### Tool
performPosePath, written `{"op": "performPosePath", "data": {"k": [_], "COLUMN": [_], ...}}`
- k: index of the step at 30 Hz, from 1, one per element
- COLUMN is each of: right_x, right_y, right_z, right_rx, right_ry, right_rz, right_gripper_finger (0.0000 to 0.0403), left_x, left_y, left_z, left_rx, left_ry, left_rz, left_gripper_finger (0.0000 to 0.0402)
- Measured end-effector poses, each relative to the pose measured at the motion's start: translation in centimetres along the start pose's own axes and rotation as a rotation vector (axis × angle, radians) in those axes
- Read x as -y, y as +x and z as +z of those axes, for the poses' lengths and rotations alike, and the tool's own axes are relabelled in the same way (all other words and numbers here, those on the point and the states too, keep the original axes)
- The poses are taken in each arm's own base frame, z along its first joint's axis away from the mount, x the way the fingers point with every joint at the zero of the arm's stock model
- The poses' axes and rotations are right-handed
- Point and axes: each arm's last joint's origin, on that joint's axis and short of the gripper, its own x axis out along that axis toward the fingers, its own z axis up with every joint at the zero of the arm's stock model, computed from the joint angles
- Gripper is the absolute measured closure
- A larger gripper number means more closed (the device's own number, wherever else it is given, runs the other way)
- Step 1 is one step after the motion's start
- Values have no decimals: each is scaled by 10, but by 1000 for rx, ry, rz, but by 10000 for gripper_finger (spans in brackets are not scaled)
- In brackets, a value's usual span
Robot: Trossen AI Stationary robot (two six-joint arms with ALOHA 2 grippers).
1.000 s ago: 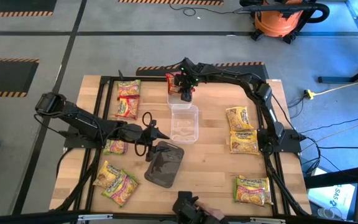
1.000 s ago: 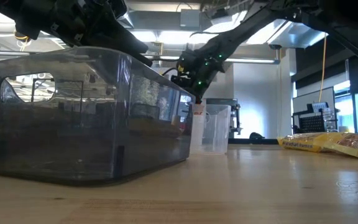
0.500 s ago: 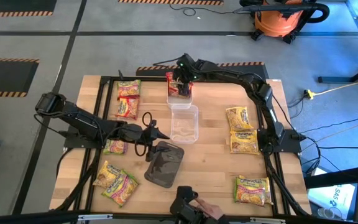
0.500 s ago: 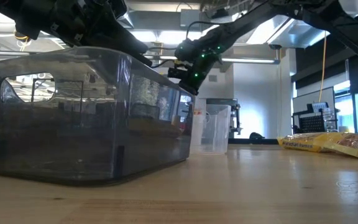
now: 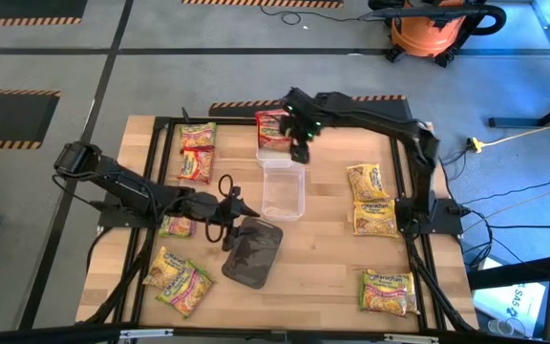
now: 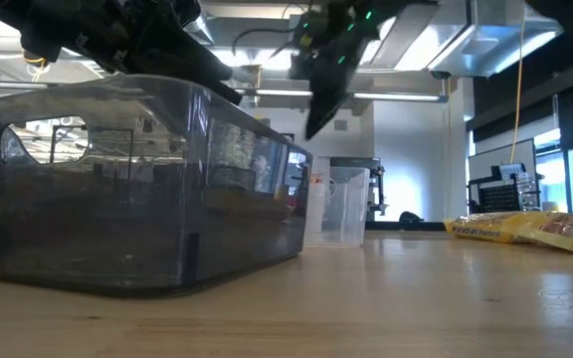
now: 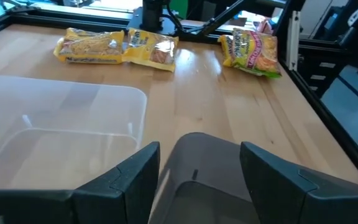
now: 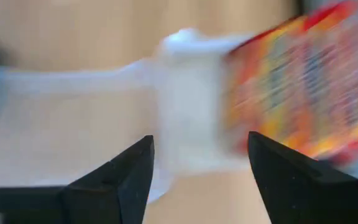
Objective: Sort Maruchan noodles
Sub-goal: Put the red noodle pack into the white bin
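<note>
A red-orange noodle packet (image 5: 273,123) lies in a small white tray (image 5: 277,149) at the far side; it shows blurred in the right wrist view (image 8: 303,87). My right gripper (image 5: 301,145) (image 8: 201,142) hangs open above that tray's right corner, high over the table in the low view (image 6: 318,94). My left gripper (image 5: 237,208) (image 7: 199,152) is open and hovers over the far end of the dark tray (image 5: 253,251) (image 7: 210,165). Other packets lie flat on the table: red-orange ones (image 5: 197,151) at far left, mixed ones (image 5: 178,277) at near left, yellow ones (image 5: 370,199) on the right.
A clear tray (image 5: 283,188) (image 7: 61,127) sits mid-table between the white tray and the dark tray. Another packet (image 5: 177,225) lies under the left arm, and one more (image 5: 390,290) near the right near corner. A black frame runs around the table (image 5: 332,258).
My right gripper has risen from the white tray and shifted toward the table's right; the red-orange packet stays in that tray. A person's hand at the near edge has withdrawn from view.
</note>
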Motion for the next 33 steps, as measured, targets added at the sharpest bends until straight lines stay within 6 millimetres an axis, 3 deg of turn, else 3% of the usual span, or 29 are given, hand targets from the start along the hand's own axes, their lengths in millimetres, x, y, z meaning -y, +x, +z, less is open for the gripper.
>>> {"op": "performPosePath", "data": {"k": [5,9,17,21,25,29,33], "right_x": [-58,-110,-190,-221,-246,-265,-283], "right_y": [-25,-24,-14,2,13,19,22], "right_z": [-26,-55,-122,-151,-170,-181,-186], "right_rx": [-24,16,247,296,367,454,534], "right_ry": [80,72,85,112,110,98,82], "right_rz": [156,152,161,204,221,217,211], "right_gripper_finger": [179,182,183,183,183,183,183], "left_x": [6,7,9,11,3,-16,-43], "left_y": [-1,-1,1,-3,-13,-26,-39], "left_z": [1,1,2,26,41,54,52], "left_rx": [13,16,13,-59,-227,-364,-479], "left_ry": [7,22,-27,-121,-258,-376,-478], "left_rz": [-19,-21,83,137,342,553,746], "left_gripper_finger": [184,185,186,187,187,187,187]}}
